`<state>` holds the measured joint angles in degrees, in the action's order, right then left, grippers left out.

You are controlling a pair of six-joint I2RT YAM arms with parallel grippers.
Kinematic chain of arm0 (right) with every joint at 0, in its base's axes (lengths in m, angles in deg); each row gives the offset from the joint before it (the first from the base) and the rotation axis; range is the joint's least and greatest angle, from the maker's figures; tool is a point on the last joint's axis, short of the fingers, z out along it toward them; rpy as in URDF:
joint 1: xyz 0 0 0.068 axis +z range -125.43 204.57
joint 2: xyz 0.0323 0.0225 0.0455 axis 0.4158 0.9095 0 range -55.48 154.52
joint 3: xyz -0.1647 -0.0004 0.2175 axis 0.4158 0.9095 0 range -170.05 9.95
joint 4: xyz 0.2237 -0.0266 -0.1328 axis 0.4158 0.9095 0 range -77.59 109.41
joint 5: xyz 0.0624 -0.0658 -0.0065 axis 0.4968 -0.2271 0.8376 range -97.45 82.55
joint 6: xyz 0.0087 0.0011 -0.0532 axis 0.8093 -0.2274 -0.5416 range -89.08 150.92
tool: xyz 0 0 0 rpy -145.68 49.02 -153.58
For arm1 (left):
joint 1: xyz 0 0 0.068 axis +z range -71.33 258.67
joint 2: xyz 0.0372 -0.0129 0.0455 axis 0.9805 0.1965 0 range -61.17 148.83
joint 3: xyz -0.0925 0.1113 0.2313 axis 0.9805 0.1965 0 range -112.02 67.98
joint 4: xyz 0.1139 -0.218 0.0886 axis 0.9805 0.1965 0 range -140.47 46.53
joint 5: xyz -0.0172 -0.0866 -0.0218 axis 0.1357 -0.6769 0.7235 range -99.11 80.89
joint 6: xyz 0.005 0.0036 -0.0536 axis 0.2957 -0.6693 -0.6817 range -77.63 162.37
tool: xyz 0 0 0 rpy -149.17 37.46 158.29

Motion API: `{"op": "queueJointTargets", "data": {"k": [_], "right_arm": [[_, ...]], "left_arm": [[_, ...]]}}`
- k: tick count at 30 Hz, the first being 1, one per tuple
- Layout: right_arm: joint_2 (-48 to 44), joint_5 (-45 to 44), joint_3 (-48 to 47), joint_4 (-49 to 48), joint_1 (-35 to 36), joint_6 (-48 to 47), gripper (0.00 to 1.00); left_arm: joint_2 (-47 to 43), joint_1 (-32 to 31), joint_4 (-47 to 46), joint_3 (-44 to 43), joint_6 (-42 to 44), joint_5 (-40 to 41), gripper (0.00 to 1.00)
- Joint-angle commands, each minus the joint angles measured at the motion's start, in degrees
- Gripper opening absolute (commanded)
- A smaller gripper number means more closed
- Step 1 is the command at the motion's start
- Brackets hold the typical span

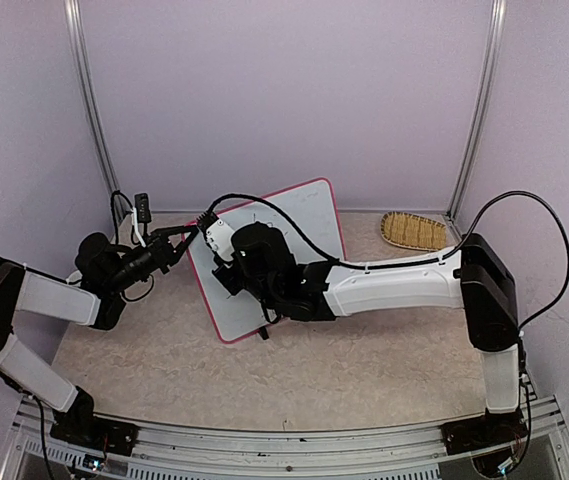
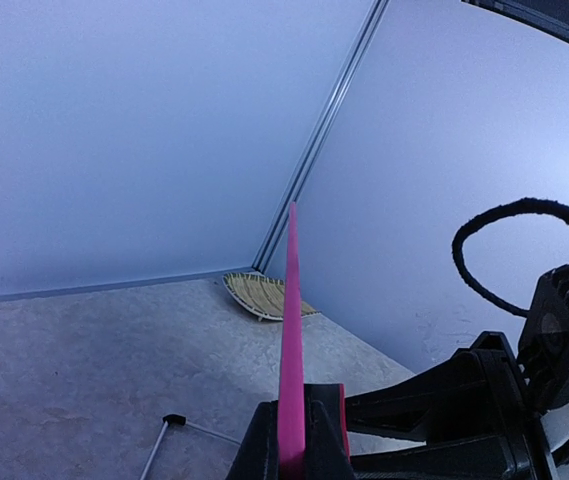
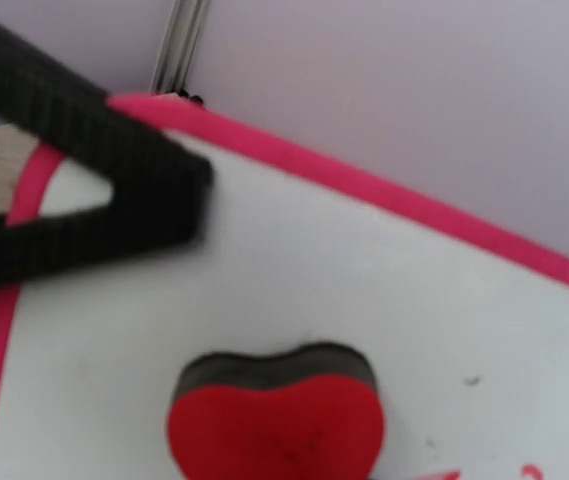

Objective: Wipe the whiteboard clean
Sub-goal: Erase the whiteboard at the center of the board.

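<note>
The whiteboard (image 1: 299, 215), white with a pink frame, stands tilted on the table's middle. My left gripper (image 1: 192, 232) is shut on its upper left edge. In the left wrist view the pink frame (image 2: 291, 320) runs edge-on out of the closed left gripper (image 2: 291, 440). My right gripper (image 1: 222, 262) reaches across the board's face, shut on a red heart-shaped eraser (image 3: 276, 425) whose dark felt side presses on the whiteboard (image 3: 364, 280). Its own fingers are out of the right wrist view. A faint dark speck (image 3: 472, 380) and a red mark (image 3: 529, 470) show on the board.
A woven straw basket (image 1: 414, 231) lies at the back right near the wall corner, also seen as the basket (image 2: 259, 295) in the left wrist view. A thin wire foot with a black tip (image 2: 174, 421) rests on the table. The right arm's cable (image 2: 524, 215) loops nearby.
</note>
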<state>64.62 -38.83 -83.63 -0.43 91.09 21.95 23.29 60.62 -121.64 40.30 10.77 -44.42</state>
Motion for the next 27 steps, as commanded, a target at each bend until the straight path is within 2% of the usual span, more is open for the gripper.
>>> {"op": "queueJointTargets", "data": {"k": [1,19,27], "right_arm": [[-0.79,0.47,4.7,1.85,-1.66,2.51,0.22],[-3.24,0.82,12.56,2.8,-1.44,7.56,0.2],[-2.79,-0.85,10.12,2.2,-1.48,6.39,0.21]], "left_arm": [[0.08,-1.12,1.06,-0.82,1.58,-3.54,0.0],[0.29,-1.07,0.96,-0.82,1.54,-3.68,0.0],[0.19,-1.12,0.93,-0.8,1.44,-3.71,0.0]]}}
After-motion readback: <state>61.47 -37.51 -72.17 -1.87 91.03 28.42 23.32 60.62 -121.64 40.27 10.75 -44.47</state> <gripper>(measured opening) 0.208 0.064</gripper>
